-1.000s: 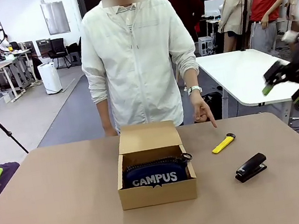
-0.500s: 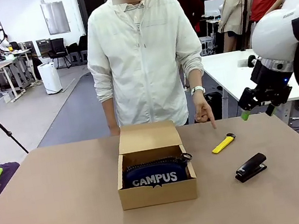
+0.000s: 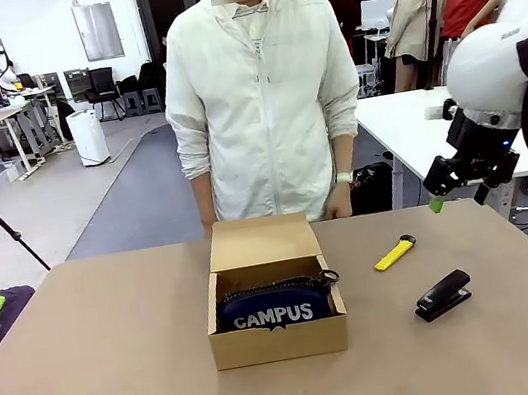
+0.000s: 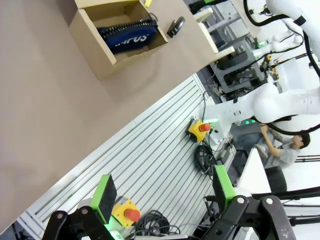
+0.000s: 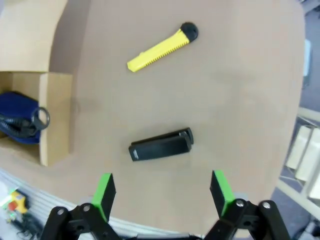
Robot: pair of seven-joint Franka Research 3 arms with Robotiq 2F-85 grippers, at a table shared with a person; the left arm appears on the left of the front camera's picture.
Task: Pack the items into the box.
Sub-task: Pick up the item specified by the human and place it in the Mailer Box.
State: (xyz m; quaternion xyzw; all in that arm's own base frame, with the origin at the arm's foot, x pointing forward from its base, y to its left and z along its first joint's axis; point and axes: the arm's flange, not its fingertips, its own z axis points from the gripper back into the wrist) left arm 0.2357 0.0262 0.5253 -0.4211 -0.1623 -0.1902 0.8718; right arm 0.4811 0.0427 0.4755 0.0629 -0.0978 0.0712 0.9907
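Nearest, off the bench's near edge and well to the left of the box (image 3: 280,343), the left claw (image 4: 165,192) was held open and empty over the slotted rail base. The box itself was set near the middle of the bench (image 3: 111,375), its flap lid raised upright along the far wall. The navy pouch (image 3: 273,310) was already laid inside, so that part of the packing could be judged done. The box was taken up by the pouch almost from side wall to side wall, with the zip ring lying at the far right corner; little spare room was left, and the remaining items would probably have to be placed on top of the pouch.

Right of the box, about level with its front wall, the black stapler (image 3: 443,295) was lying, not yet packed. Farther back and right of the box, about level with the lid hinge, the yellow tool (image 3: 395,254) was still out on the bench, lying flat and slantwise, its black end away from the box. Bare surface was seen all round it, the stapler being apart from it, and the bench's right edge well off.

Above and farther right of the box, the right claw (image 5: 162,192) was held high, spread open and empty. Behind the box, a person's hand (image 3: 335,207) was kept at the far edge.
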